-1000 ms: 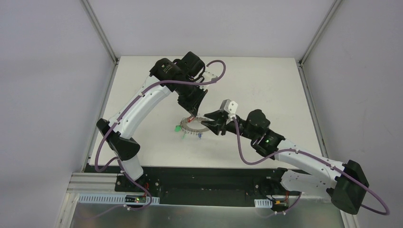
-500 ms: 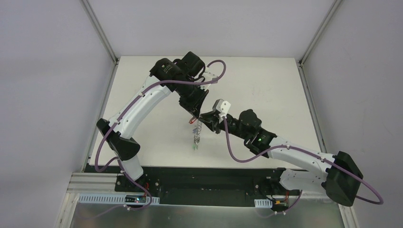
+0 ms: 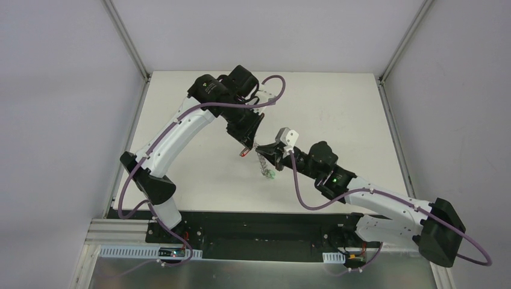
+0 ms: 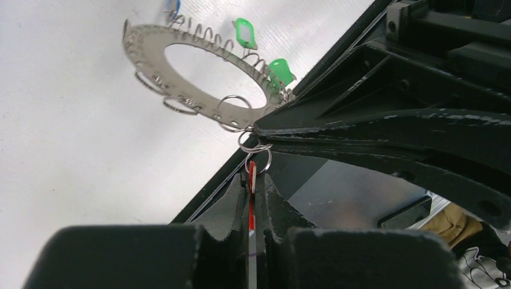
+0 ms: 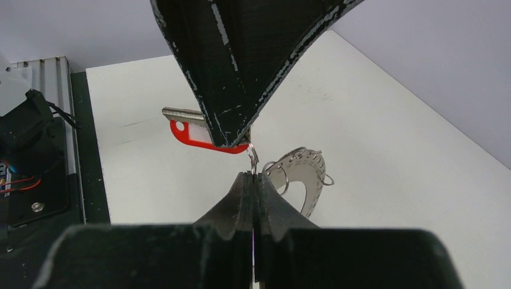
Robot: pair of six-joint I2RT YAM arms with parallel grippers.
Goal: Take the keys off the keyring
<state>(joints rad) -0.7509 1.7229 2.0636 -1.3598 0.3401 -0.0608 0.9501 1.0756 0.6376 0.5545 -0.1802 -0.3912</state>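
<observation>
My left gripper [image 4: 252, 180] is shut on the red key [image 4: 251, 171], edge-on between its pads. It also shows in the top view [image 3: 246, 149]. The red key [image 5: 196, 133] joins through small split rings to the grey keyring [image 4: 150, 51], which hangs in the air above the table. My right gripper [image 5: 253, 176] is shut on a small split ring [image 5: 253, 158] at the keyring's [image 5: 304, 174] rim, tip to tip with the left gripper. Two green keys [image 4: 244, 33] [image 4: 280, 71] and a blue key [image 4: 173, 7] hang on the rim. In the top view the keyring [image 3: 263, 164] hangs edge-on below my right gripper [image 3: 260, 149].
The white table [image 3: 337, 114] lies under both grippers. Its black front edge [image 3: 253, 218] and the arm bases are close below. Grey walls stand on the left, right and back.
The keyring was already in the air and still hangs lifted. My right gripper has closed in on its rim beside the left gripper. The ring has swung a little to the right.
</observation>
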